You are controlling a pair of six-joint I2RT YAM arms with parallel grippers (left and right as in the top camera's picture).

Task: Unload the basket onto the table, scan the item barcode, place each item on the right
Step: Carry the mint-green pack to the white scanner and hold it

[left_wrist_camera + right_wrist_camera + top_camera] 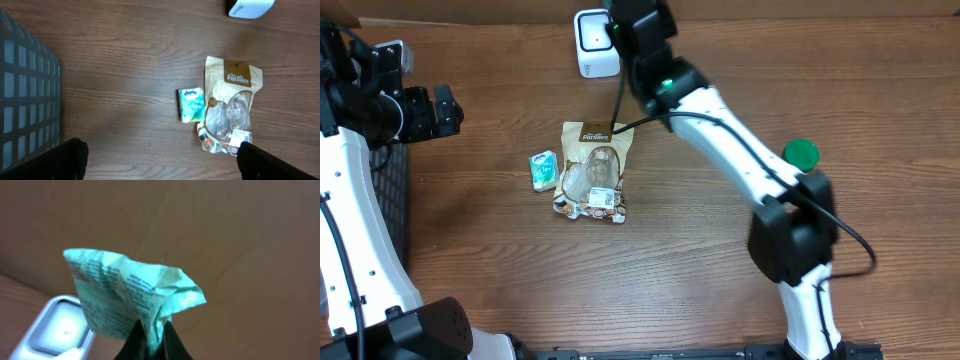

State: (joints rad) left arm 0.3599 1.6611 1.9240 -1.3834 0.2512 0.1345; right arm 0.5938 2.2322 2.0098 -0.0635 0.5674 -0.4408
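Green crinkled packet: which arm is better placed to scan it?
Right. The right gripper is shut on the green crinkled packet, close to the white box-shaped scanner. The left gripper is open, empty, off near the black mesh basket.

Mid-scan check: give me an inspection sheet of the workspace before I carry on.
Surface: wooden table, no spills seen.
Job's things: crumpled green packet held up close to the white scanner; barcode not made out.
Clutter: snack pouch, tissue pack beside it, green round object further right.
Grippers: left claw open and empty above the table; right claw shut on the green packet.
Cables: black cable hangs from the right arm over the pouch's top edge.
Surroundings: mesh basket at the left; cardboard wall behind.
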